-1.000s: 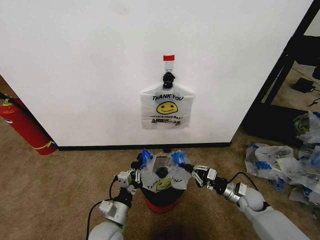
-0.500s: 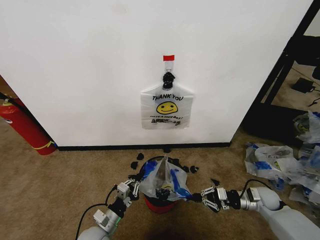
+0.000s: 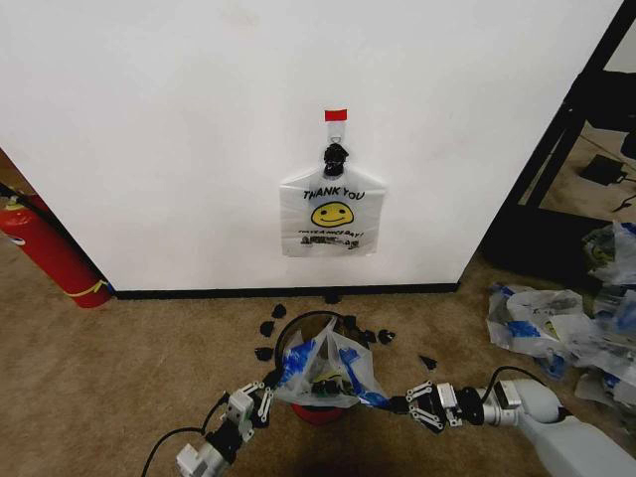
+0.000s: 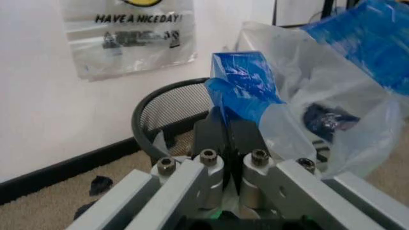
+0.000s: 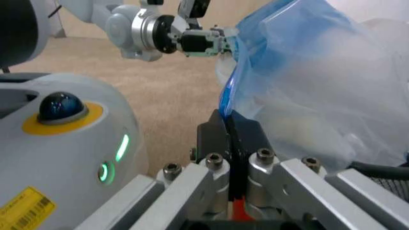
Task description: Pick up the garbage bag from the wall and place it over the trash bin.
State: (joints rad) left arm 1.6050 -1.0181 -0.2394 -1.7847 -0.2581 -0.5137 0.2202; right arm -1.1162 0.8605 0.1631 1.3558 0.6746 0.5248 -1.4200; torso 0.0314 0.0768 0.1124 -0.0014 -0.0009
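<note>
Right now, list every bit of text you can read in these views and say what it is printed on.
"THANK YOU": on the bag hanging on the wall, above its yellow smiley.
"HAVE A NICE DAY!": on the same bag, below the smiley, clear in the left wrist view.
Small lines beneath that: too blurred to read.
Yellow label on the robot's body: a barcode, unreadable.

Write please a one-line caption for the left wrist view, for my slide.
Left gripper shut on the blue-taped handle of the garbage bag, held beside the trash bin near the wall.
</note>
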